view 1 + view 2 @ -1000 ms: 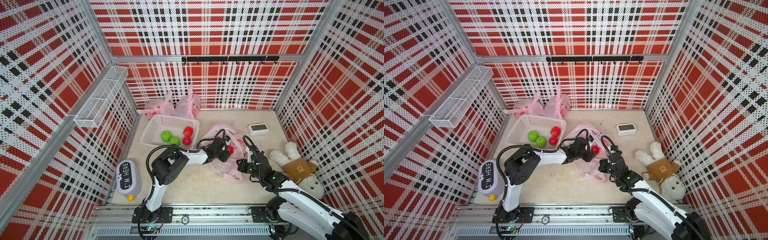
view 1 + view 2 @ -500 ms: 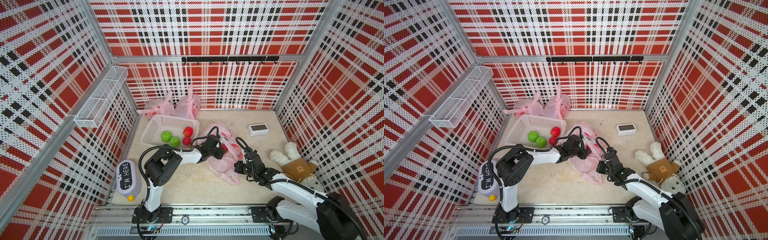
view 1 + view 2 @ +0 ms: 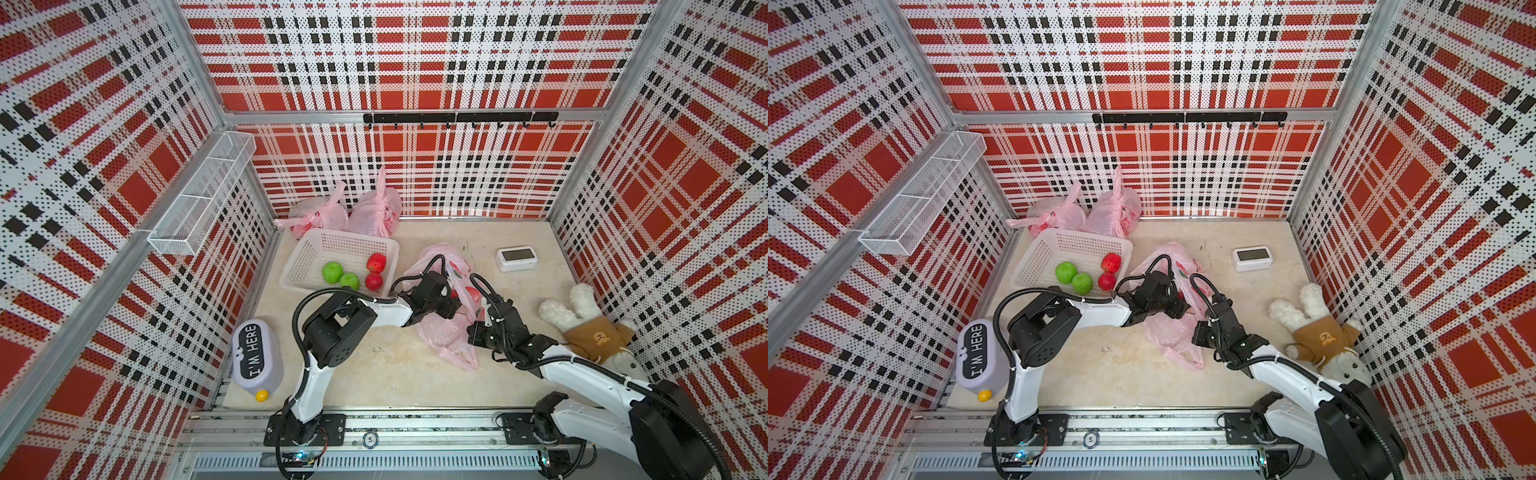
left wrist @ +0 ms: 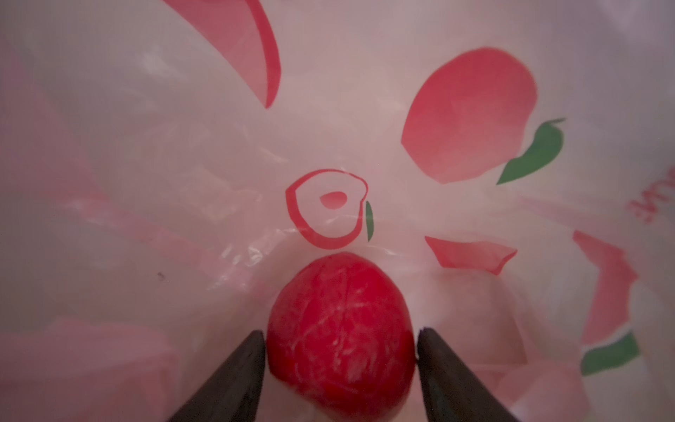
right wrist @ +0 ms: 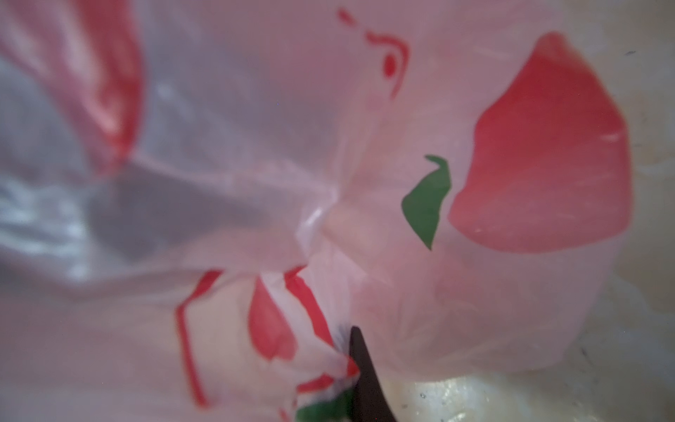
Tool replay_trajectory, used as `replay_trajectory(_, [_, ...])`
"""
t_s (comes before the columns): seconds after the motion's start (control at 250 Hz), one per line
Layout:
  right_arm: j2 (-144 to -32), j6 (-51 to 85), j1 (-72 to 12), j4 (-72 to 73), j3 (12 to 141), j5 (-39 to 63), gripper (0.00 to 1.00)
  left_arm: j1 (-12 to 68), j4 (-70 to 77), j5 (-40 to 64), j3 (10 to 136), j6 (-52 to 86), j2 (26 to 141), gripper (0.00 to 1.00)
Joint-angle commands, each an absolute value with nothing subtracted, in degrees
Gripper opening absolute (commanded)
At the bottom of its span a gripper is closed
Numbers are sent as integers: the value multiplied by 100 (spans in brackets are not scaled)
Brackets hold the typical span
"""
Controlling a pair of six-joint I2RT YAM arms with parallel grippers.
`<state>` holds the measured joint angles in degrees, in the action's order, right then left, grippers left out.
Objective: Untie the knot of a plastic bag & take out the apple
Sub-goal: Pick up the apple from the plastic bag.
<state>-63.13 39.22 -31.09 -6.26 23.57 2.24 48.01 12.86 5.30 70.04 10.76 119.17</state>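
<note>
The untied pink plastic bag (image 3: 440,336) (image 3: 1167,332) lies crumpled mid-table. My left gripper (image 3: 451,303) (image 3: 1177,307) reaches into its mouth from the left. In the left wrist view the red apple (image 4: 339,321) sits inside the bag (image 4: 219,146), and the left gripper (image 4: 340,330) is closing on it, one dark fingertip at each side. From above the apple is almost hidden by the gripper and film. My right gripper (image 3: 473,332) (image 3: 1198,332) is at the bag's right edge. The right wrist view shows that gripper (image 5: 350,350) shut on a bunched fold of the bag (image 5: 401,292).
A white basket (image 3: 316,249) with green and red fruit stands just left of the bag. Two knotted pink bags (image 3: 376,212) lean on the back wall. A white clock (image 3: 516,258), a plush rabbit (image 3: 590,332), a lavender "I'M HERE" box (image 3: 257,357) and a wire shelf (image 3: 203,195) surround the area.
The right gripper has moved lower with the bag fold. The left gripper drew left, then eased back a little. The bag's lower flap hangs further toward the front.
</note>
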Motion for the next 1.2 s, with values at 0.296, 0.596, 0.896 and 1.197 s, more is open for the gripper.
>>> replay_trajectory(0.296, [-6103,3981,-3089,-443,2375,-86,0,4880,1310,360,6544,1144,11250,55])
replay_trajectory(0.596, [-5871,4019,-3020,-798,2555,-483,0,5067,1344,349,5958,1050,10251,54])
replay_trajectory(0.896, [-6714,3712,-2419,-435,3395,249,0,5098,1130,879,5510,689,9399,54])
replay_trajectory(1.197, [-7596,3767,-2239,-2,4305,790,0,4936,938,1158,5275,686,9392,54])
